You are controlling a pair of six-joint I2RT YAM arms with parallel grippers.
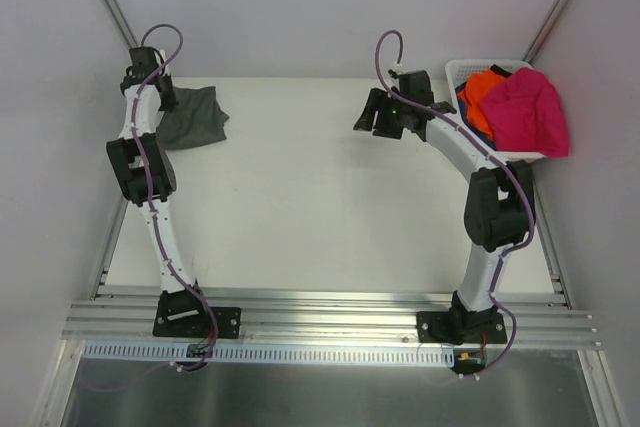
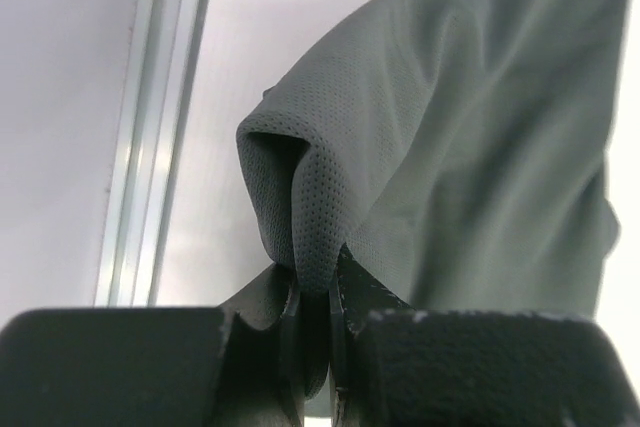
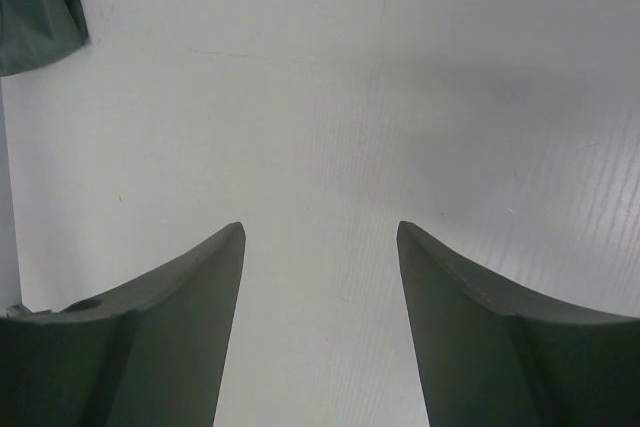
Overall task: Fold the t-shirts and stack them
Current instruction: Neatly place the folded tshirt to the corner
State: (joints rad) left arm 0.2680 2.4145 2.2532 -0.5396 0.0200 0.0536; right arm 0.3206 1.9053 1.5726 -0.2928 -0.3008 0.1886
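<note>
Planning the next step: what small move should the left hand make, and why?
Probably lower and open the left hand: it is shut on a raised fold of the dark grey-green t-shirt, which looks folded at the far-left corner of the table. The right hand hangs open, empty.

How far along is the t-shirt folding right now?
Done: the dark grey-green t-shirt lies bunched small at the table's far left, seemingly partly folded. In hand: the left gripper is shut on a fold of it; the right gripper hangs open, empty. Left: the pink t-shirt, orange t-shirt and blue t-shirt lie heaped in the white basket; no stack yet.
</note>
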